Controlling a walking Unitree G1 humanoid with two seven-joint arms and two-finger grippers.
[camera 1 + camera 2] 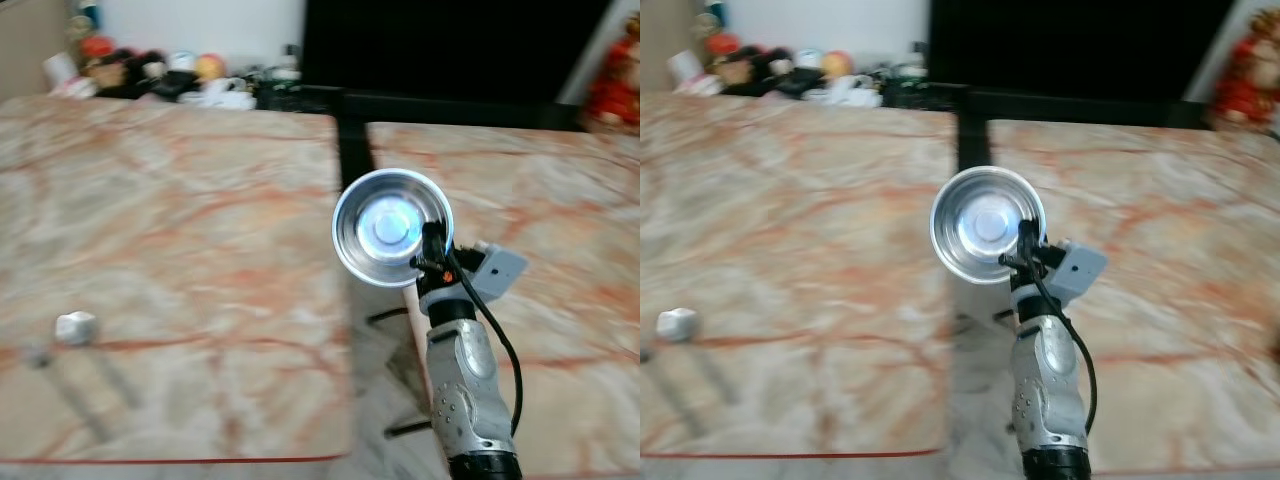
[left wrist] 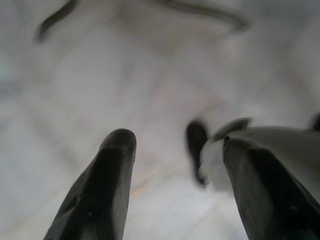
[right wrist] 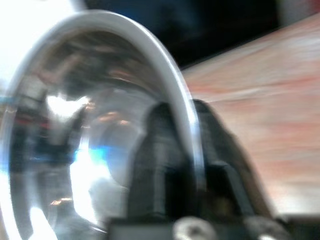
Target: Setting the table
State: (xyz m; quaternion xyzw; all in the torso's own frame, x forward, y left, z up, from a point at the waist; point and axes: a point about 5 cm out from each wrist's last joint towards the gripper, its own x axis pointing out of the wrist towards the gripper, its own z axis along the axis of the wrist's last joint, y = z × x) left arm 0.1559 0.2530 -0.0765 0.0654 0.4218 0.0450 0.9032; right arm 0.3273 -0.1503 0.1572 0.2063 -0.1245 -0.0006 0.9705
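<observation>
Right jaws (image 1: 434, 250) pinch the steel bowl's (image 1: 385, 222) blurred rim (left jaws (image 2: 175, 165) released).

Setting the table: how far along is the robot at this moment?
Early. Nothing looks set: the two marble tabletops carry just two small silvery objects on the left one. In hand: the right gripper pinches the rim of a steel bowl, held in the air over the gap between the tables. The left gripper hangs open above the floor. Left: put the bowl down and bring whatever else is needed.
</observation>
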